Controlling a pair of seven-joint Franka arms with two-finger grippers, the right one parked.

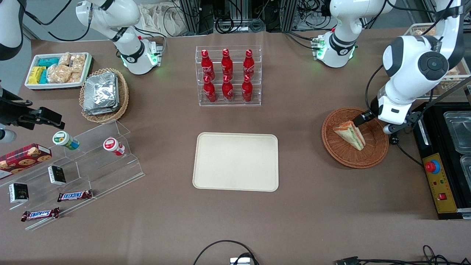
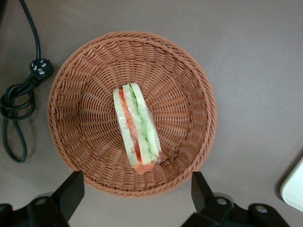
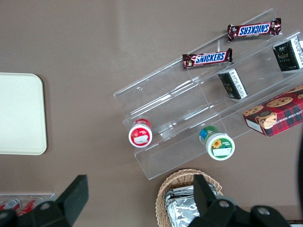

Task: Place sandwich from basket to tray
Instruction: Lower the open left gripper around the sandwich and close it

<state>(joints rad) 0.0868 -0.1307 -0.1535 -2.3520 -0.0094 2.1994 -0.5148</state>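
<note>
Brown tabletop (image 1: 312,206) front view: tray (image 1: 236,162) sits mid-table, bare, open surface all round it. Basket (image 1: 355,138) lies toward the working arm's end, well apart from the tray, sandwich (image 1: 349,134) in it. Gripper (image 1: 362,118) hangs over the basket's rim, mostly hidden by the arm's wrist; only one dark finger shows, so jaw state can't be read from here. Bottle rack (image 1: 228,75) is farther from the camera than the tray. Left wrist view: gripper (image 2: 137,194) above the basket (image 2: 85,94), fingers (image 2: 71,191) spread wide, straddling it, gripping nothing. Sandwich (image 2: 137,127) lies on edge mid-basket, clear of the rim. Black cable (image 2: 19,94) beside the basket. Right wrist view: tray end (image 3: 21,113) only, rest cut off; snack shelf (image 3: 203,104) nearby.
</note>
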